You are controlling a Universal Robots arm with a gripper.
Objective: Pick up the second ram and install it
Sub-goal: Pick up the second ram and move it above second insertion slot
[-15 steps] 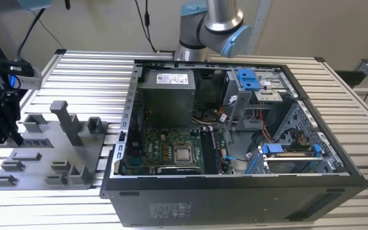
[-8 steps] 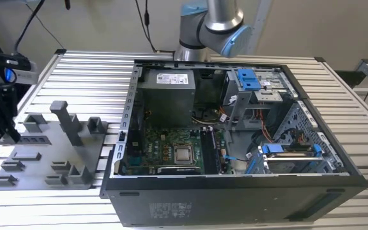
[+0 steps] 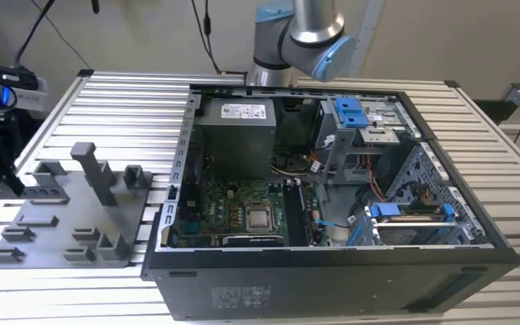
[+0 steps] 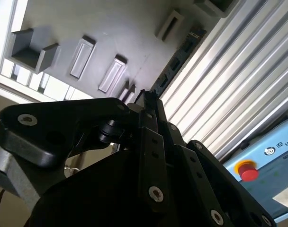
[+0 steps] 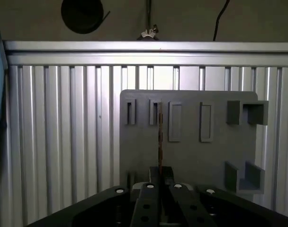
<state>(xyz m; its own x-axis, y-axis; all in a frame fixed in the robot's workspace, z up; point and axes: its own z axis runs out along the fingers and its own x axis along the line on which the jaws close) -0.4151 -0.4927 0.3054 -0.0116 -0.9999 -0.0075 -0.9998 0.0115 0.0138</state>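
The second ram [image 5: 159, 135] shows edge-on in the first wrist view as a thin dark stick reaching out from between my fingertips, over the grey tray [image 5: 196, 153]. My gripper [image 5: 159, 174] is shut on the second ram. In the second wrist view the black fingers [image 4: 156, 142] are pressed together at the gripper's [image 4: 148, 100] tip, above the tray's slots [image 4: 111, 75]. In the exterior view the gripper [image 3: 0, 162] hangs at the far left edge, beside the tray [image 3: 61, 210] and well away from the open computer case [image 3: 332, 203].
The tray carries grey blocks and a tall post [image 3: 93, 169]. Inside the case the motherboard has a processor socket [image 3: 260, 218] with long narrow slots [image 3: 298, 211] beside it. The power supply [image 3: 235, 135] and blue-tabbed drive cages [image 3: 355, 115] rise around the board. The table is ribbed aluminium [image 3: 106, 101].
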